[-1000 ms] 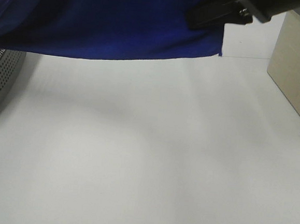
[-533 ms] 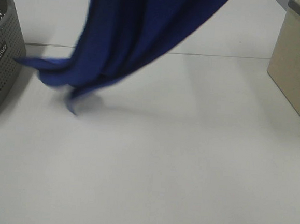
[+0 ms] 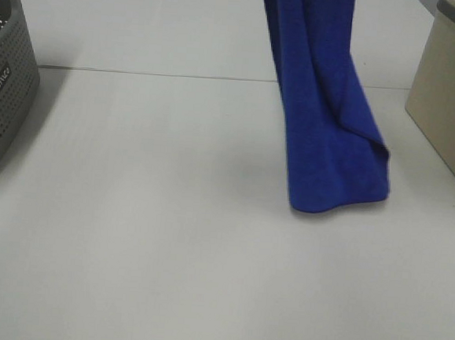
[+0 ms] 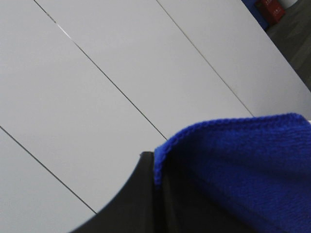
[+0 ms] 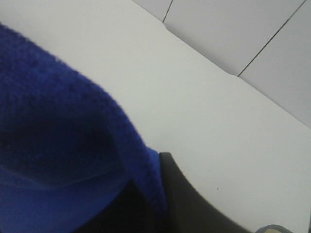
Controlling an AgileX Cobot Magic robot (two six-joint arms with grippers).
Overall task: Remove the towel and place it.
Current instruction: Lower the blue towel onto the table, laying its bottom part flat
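Exterior high view cuts off the top of the royal-blue plush towel (image 3: 325, 130), which hangs folded over the white table (image 3: 166, 244). Wrist views show blue cloth at the black left gripper (image 4: 141, 204) and black right gripper (image 5: 165, 204); both pinch it.

Grey perforated basket (image 3: 6, 82) left; beige box (image 3: 452, 101) right.

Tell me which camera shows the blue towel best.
The exterior high view: the towel hangs in folds from the frame's top, with its lower end in full sight. The left wrist view shows only a hemmed edge close up; the right wrist view, a blurred blue bulk.
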